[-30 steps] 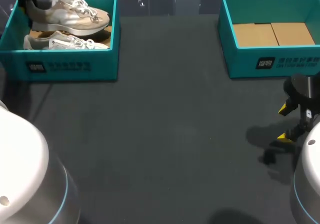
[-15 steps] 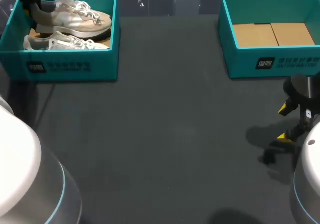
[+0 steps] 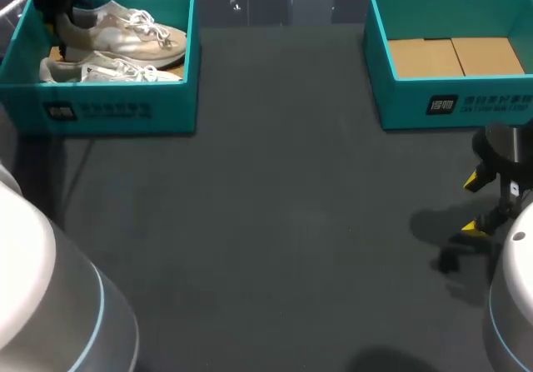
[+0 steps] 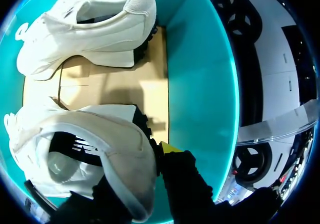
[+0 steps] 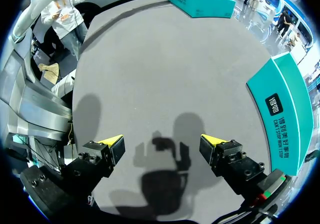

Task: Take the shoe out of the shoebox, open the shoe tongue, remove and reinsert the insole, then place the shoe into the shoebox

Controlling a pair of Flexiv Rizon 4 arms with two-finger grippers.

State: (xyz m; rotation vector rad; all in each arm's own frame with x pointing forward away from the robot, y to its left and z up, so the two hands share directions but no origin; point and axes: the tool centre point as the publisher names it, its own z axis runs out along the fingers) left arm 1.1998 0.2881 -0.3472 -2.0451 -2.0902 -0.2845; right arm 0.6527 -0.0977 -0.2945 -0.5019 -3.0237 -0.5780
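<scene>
White shoe (image 4: 95, 134) — heel pinched between left fingers (image 4: 182, 179), in shoebox (image 4: 200, 83) | right fingers (image 5: 220, 151) spread, well apart from it

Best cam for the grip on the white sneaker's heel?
Left wrist view: the white lace-up sneaker is large at lower left, heel clamped in the left gripper. Head view: sneaker small, heel behind the left arm. Right wrist view: not discernible.
</scene>
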